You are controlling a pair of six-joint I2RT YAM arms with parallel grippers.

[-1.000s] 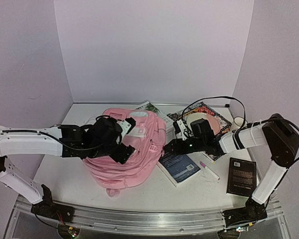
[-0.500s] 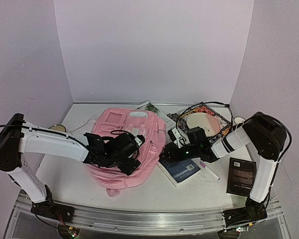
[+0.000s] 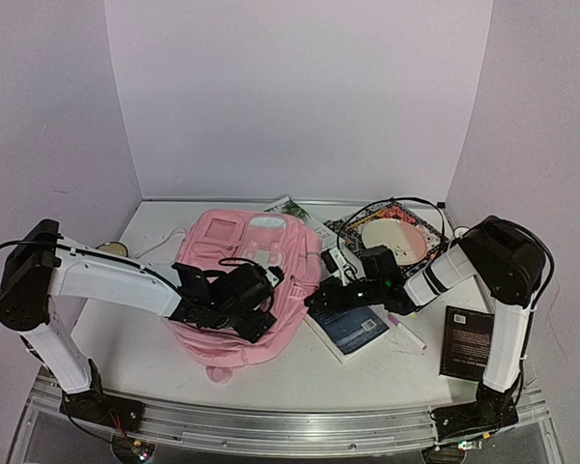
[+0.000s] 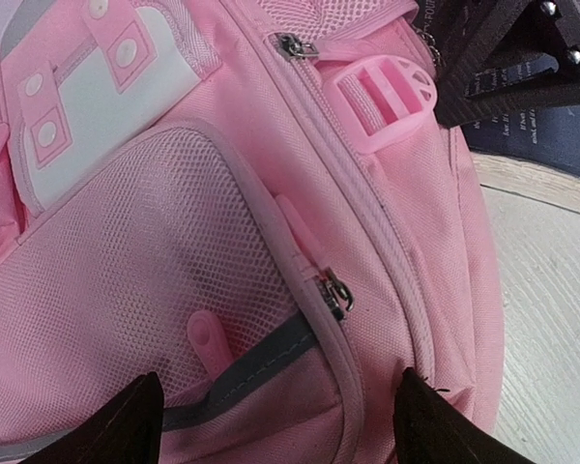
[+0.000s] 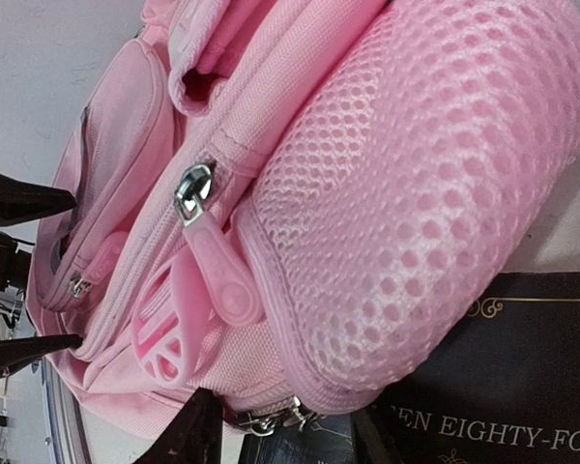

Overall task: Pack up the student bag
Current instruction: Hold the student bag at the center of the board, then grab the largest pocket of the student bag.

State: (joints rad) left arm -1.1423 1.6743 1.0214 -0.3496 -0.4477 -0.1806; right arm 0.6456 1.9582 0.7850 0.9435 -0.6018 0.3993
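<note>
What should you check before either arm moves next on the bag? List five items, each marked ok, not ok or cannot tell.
1. Left gripper open over the bag: ok.
2. Right gripper open at the bag's side: ok.
3. Zip pull free, not gripped: ok.
4. Main zip open for packing: not ok; it looks shut in the left wrist view.
5. Book clear of the mesh pocket: cannot tell; the two overlap in the right wrist view.
</note>
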